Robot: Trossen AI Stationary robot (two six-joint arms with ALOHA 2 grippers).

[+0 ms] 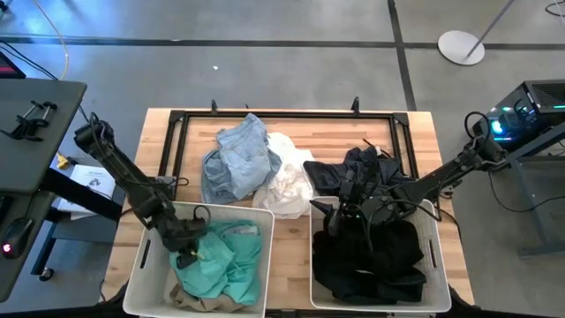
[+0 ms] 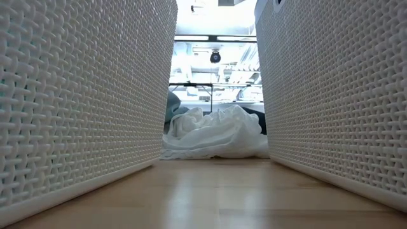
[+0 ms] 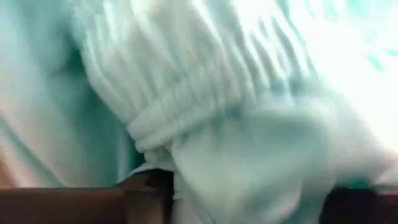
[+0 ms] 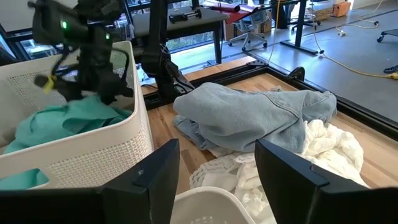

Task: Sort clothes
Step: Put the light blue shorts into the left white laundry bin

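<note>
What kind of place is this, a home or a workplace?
Most likely a robotics lab or workshop, not a home. The right wrist view shows office chairs and cables on a bare concrete floor, and a wooden table with a black frame.

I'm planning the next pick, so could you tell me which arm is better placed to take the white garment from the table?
Probably the right. The right gripper hangs open over the far edge of the right basket, beside the white garment. The left gripper is down in the teal garment, farther away.
</note>
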